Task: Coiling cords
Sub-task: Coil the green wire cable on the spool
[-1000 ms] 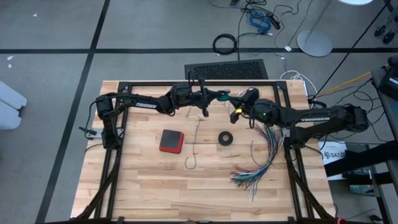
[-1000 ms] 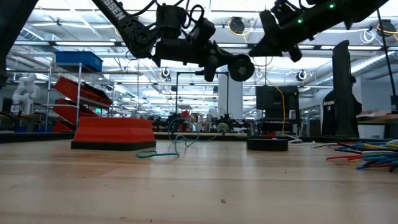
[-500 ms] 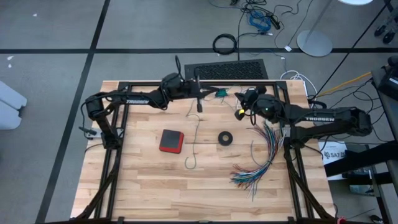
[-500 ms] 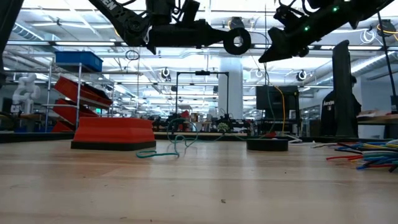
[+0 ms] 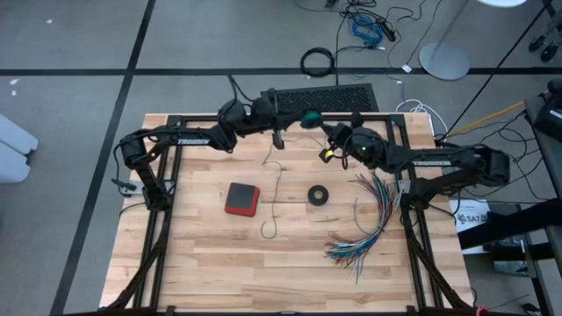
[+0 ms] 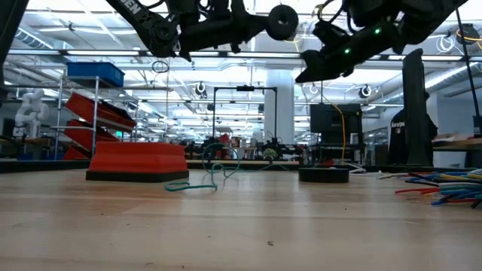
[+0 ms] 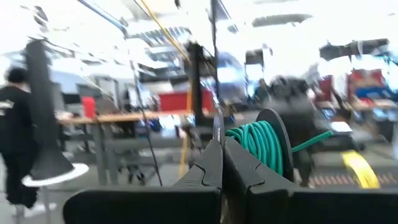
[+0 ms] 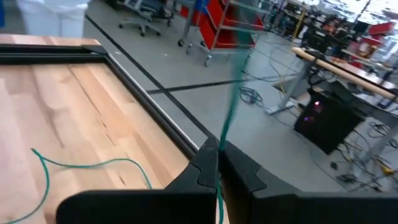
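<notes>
Teal-green cord (image 5: 274, 195), thin and limp, trails in loose curves over the pale wood worktop (image 5: 193, 263) between a flat red square block (image 5: 241, 198) and a black tape ring (image 5: 319, 195), then rises to the far edge. Left gripper (image 5: 277, 139), jaws together, holds a round black spool (image 7: 268, 144) wound with green coils. Right gripper (image 5: 327, 154), just beside it, jaws clamped on the taut cord strand. Fanned multicoloured wires (image 5: 364, 230) lie right.
</notes>
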Action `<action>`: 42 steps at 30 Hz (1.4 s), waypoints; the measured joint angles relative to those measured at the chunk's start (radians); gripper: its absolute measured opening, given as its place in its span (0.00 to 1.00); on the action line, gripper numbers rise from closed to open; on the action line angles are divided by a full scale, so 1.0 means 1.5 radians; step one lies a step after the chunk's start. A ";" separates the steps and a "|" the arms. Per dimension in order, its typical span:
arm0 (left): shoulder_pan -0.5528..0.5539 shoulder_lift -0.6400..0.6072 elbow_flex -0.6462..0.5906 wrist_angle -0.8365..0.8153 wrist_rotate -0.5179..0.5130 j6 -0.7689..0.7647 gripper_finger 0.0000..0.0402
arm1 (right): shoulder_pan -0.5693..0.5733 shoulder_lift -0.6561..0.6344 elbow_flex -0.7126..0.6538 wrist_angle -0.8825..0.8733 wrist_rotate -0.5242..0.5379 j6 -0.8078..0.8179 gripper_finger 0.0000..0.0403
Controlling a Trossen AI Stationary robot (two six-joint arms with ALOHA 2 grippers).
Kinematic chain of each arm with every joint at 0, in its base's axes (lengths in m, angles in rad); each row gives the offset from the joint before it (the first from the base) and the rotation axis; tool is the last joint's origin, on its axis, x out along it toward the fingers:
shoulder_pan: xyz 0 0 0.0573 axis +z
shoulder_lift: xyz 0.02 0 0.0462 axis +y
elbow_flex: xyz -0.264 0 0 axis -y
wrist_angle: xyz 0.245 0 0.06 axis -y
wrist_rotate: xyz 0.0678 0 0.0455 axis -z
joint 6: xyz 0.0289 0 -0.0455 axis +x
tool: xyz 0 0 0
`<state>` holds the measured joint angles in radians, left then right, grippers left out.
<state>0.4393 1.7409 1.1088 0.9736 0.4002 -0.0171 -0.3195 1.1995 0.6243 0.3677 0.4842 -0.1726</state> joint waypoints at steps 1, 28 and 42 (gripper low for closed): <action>0.000 0.000 0.000 0.015 -0.015 -0.007 0.00 | -0.001 0.014 0.000 0.016 -0.007 0.000 0.00; -0.064 0.034 -0.002 0.024 -0.255 0.435 0.00 | 0.039 0.188 0.153 0.012 -0.118 0.047 0.00; -0.064 0.035 -0.009 -0.068 -0.178 0.611 0.00 | 0.069 0.186 0.153 -0.097 -0.115 0.078 0.00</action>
<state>0.3435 1.7927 1.0952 0.8718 0.1328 0.8995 -0.2165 1.4792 0.8536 0.2228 0.3118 -0.0555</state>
